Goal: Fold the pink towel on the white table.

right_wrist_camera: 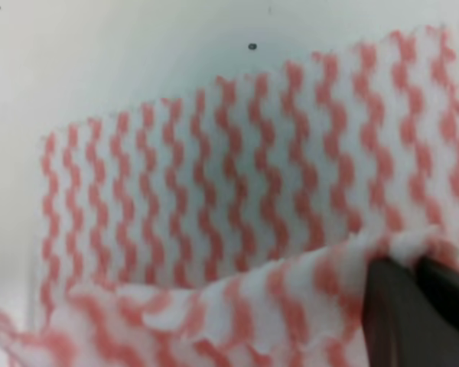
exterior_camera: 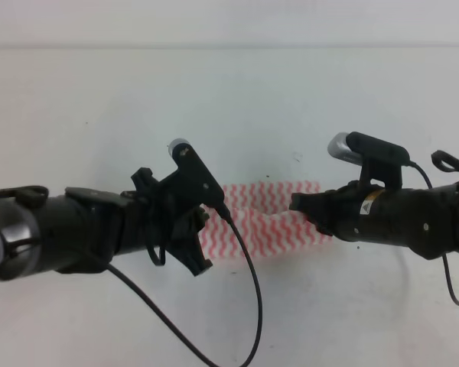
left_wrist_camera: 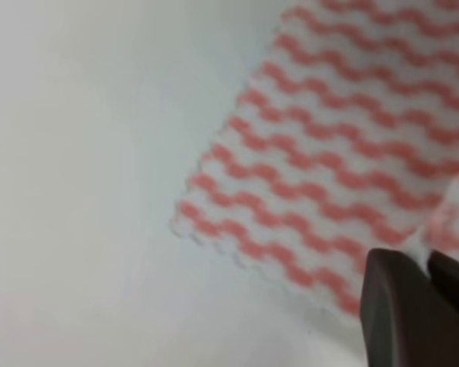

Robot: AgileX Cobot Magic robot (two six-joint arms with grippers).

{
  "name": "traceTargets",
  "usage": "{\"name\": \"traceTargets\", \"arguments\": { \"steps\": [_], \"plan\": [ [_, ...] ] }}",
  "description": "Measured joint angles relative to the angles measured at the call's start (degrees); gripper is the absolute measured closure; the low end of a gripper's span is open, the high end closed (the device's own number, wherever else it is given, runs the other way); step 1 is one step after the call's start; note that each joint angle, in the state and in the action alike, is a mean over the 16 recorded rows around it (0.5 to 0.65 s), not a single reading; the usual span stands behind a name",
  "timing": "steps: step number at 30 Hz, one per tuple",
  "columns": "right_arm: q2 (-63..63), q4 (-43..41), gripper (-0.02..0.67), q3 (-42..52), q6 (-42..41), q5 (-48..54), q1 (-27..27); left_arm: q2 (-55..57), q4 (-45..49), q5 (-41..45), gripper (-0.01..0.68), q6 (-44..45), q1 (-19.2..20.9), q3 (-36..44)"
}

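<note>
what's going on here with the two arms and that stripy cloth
Two black robot arms are working a thin pink-and-white zigzag-striped towel lying on a plain white table. The left claw and the right claw each pinch an edge of the cloth. In the right wrist view the gripped edge is lifted and curling over the flat part, so a fold looks under way.

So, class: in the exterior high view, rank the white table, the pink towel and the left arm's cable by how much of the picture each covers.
1. white table
2. pink towel, partly hidden behind both arms
3. cable, a thin line
</note>
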Motion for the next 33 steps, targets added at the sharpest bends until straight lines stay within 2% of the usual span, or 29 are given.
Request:
{"name": "traceTargets", "arguments": {
  "steps": [15, 33],
  "plan": [
    [0.5, -0.5, 0.665, -0.6, 0.0, -1.1, 0.0, 2.6, -2.3, -3.5, 0.677, 0.1, 0.0, -1.5],
    [0.4, -0.5, 0.666, -0.6, 0.0, -1.6, -2.3, 3.6, -2.3, -3.5, 0.677, 0.2, 0.0, -3.0]
  ]
}}
